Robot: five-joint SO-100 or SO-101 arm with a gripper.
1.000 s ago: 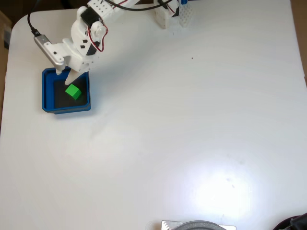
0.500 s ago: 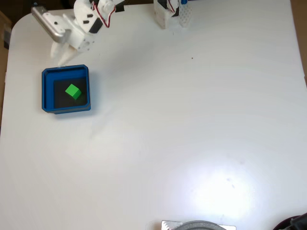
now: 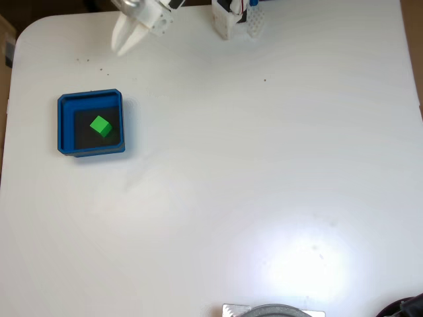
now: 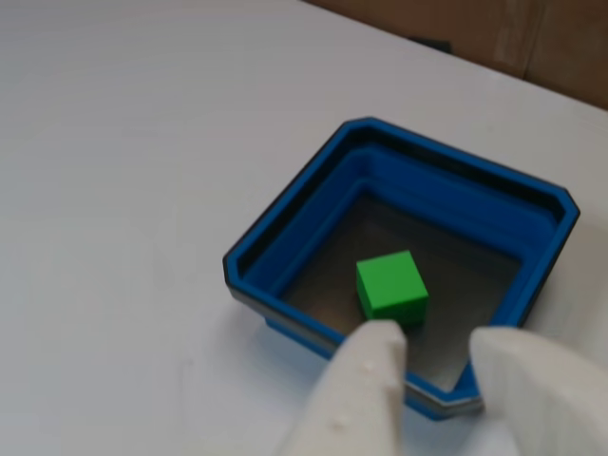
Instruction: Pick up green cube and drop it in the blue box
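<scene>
The green cube (image 3: 100,126) lies on the dark floor of the blue box (image 3: 90,98) at the left of the table in the fixed view. It rests free, slightly turned, touching no wall. My white gripper (image 3: 120,46) hangs near the table's top edge, well clear of the box and up to its right. In the other view the cube (image 4: 390,285) sits inside the box (image 4: 304,218), and my gripper (image 4: 439,340) stands nearly closed at the bottom edge, its two white fingertips (image 4: 366,380) just slightly apart with nothing between them.
The arm's white base (image 3: 231,18) stands at the top middle of the table. A grey round object (image 3: 274,310) pokes in at the bottom edge, and a dark thing (image 3: 406,307) sits in the bottom right corner. Brown cardboard (image 4: 532,38) lies beyond the table.
The gripper has risen off the box and swung up and to the right toward the top edge. The green cube stays where it lay in the box.
</scene>
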